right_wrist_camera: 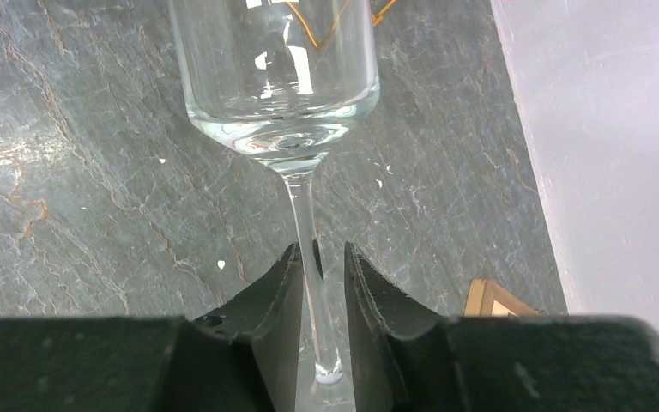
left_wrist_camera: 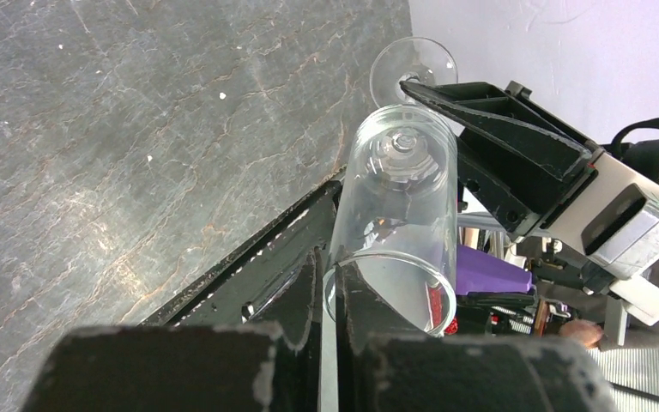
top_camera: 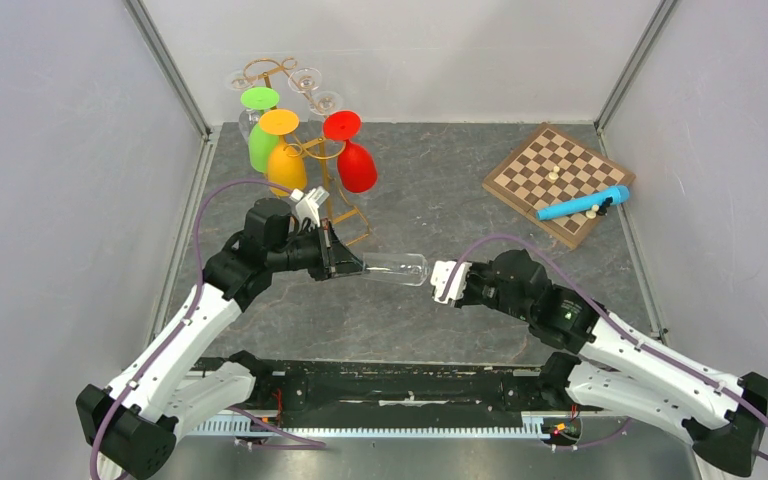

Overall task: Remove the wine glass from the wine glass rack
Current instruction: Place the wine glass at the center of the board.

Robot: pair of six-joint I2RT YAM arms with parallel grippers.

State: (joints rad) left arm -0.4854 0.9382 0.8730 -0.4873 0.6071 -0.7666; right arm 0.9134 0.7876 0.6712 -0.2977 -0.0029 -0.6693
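- Top cam: wine glass [top_camera: 395, 268] is sideways between both arms, off the wine glass rack [top_camera: 315, 150].
- Left wrist: left gripper [left_wrist_camera: 330, 296] pinches the bowl's rim.
- Right wrist: right gripper [right_wrist_camera: 319, 283] sits narrowly around the stem, can't tell if it's squeezing.

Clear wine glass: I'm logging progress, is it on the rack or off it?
Off. The clear wine glass is held sideways, apart from the wine glass rack, left gripper on its rim, right gripper on its stem.
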